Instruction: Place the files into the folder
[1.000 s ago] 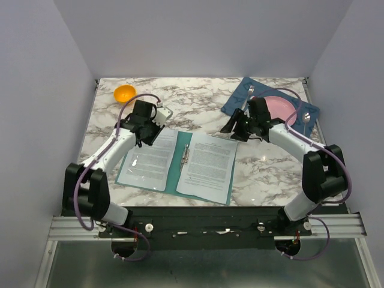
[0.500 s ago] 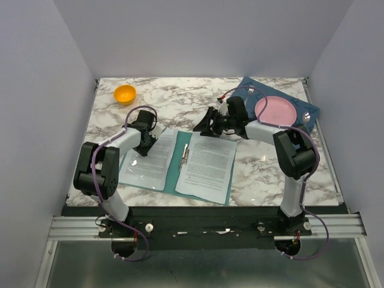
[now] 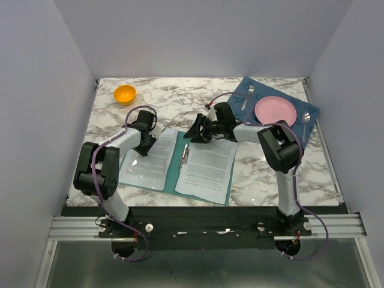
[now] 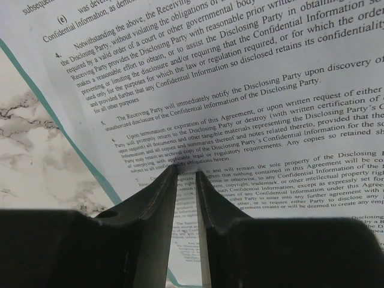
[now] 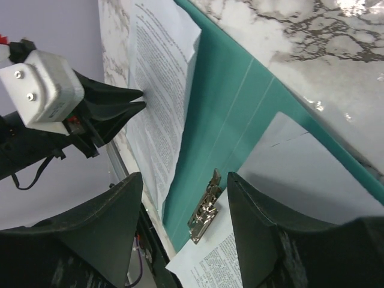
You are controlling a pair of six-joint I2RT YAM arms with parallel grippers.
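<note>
The teal folder (image 3: 174,159) lies open on the marble table, with a metal clip (image 3: 186,155) at its spine. One printed sheet (image 3: 149,159) lies on its left half and another (image 3: 207,168) on its right half. My left gripper (image 3: 144,147) is nearly shut, and its tips (image 4: 186,171) rest on the upper part of the left sheet (image 4: 240,90). My right gripper (image 3: 193,133) is open and empty. It hovers (image 5: 183,177) over the top of the folder (image 5: 228,102) near the clip (image 5: 207,207), with the left sheet (image 5: 159,78) beyond it.
An orange bowl (image 3: 125,93) sits at the back left. A dark blue placemat (image 3: 240,99) at the back right holds a pink plate (image 3: 275,110), a fork (image 3: 249,93) and a spoon (image 3: 306,120). Walls close in the table on three sides.
My right gripper has swung left from the placemat to the top of the folder's spine. My left gripper came down onto the left sheet and has since stayed there.
</note>
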